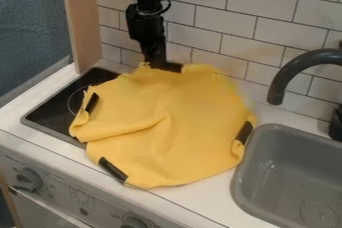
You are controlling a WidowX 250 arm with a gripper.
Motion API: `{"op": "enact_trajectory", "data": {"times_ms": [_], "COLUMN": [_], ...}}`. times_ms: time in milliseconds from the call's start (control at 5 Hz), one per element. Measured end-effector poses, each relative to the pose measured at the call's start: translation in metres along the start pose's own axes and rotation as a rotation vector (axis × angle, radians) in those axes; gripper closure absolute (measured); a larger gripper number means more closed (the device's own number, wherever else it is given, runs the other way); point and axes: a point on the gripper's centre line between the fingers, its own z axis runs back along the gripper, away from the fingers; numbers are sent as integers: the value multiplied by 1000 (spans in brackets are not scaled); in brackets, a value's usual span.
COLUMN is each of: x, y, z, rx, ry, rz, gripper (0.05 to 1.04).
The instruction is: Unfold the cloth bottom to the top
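The yellow cloth [167, 127] lies spread over the dark stovetop and the white counter, with a crease running across its left middle. Dark strips mark its left, lower left and right edges. At the cloth's top edge, near the tiled wall, the black gripper [160, 66] hangs down and meets the fabric. Its fingertips are partly hidden by the cloth, so I cannot tell whether it holds it.
A grey sink [294, 172] is at the right, with a dark curved faucet [284, 74] over it. The stovetop [50, 114] shows at the left, knobs [28, 179] on the front below, and a wooden post [83, 22] stands at the upper left.
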Motion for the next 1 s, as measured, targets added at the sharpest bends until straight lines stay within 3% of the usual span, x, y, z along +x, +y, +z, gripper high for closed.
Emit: {"op": "enact_trajectory", "data": {"times_ms": [200,400,800,1000], "x": [3,3,4,6], "y": [-3,-2,0,3], "z": [-11,-13,-13,-14], "rx": [-38,-34,-20,-3], "ry": [-14,-16,-21,-10], "rz": [-8,7,20,20], "gripper": [1009,851,273,68]}}
